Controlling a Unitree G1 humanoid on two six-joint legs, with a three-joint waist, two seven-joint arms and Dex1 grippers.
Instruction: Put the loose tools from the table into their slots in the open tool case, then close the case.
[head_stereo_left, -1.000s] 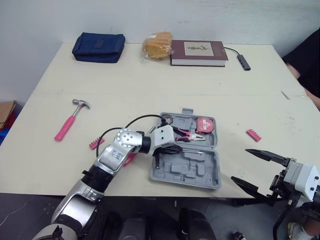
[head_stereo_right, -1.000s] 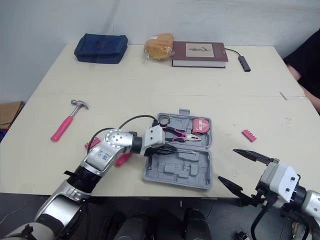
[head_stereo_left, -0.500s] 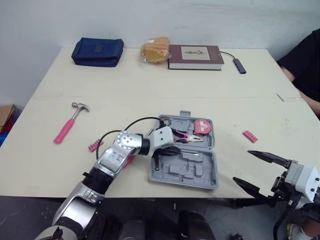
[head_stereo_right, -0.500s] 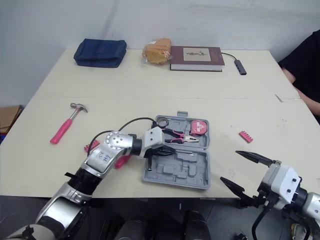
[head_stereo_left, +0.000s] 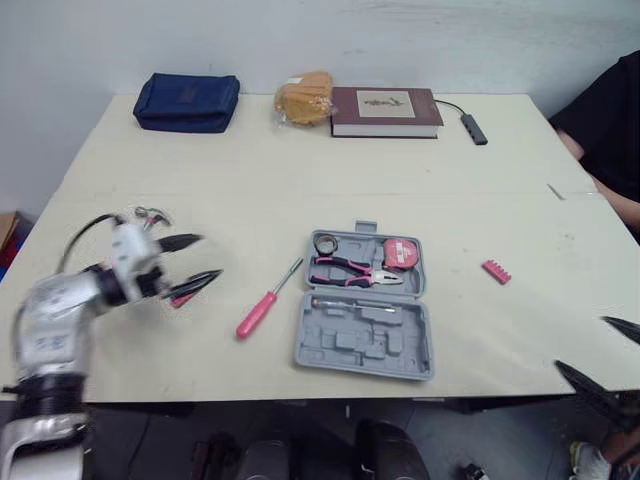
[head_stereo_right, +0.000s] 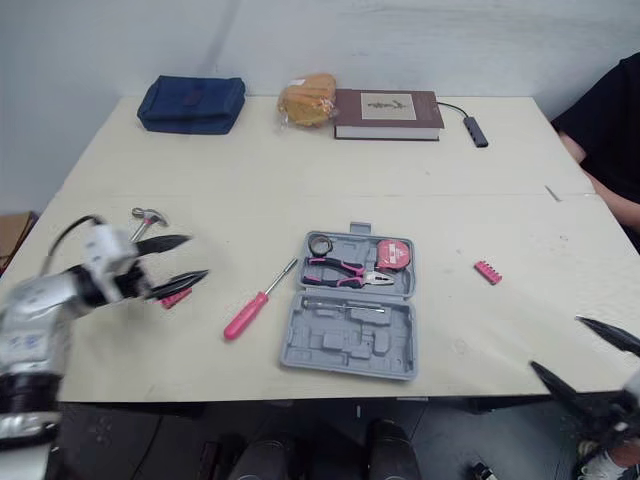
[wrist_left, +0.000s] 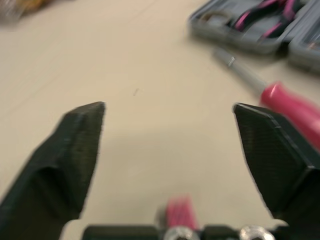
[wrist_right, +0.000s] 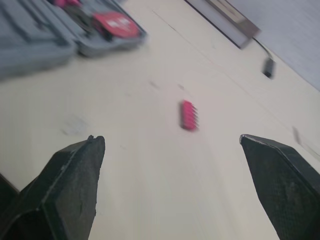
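While the left gripper (head_stereo_left: 203, 257) is hovering spread and empty, pointing toward the tool case (head_stereo_left: 365, 340), it is hiding most of the hammer (head_stereo_right: 148, 214). The screwdriver (head_stereo_left: 262, 306) is lying beside the case. The right gripper (head_stereo_left: 582, 342), cut off at the edge, is gaping wide.

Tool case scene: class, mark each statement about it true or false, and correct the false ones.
1. The tool case lies open. True.
2. The screwdriver sits in its slot. False: it lies on the table, left of the case.
3. The pliers lie inside the case. True.
4. The left gripper is shut on the hammer. False: its fingers are open and hold nothing.
5. A red bit holder lies on the table right of the case. True.
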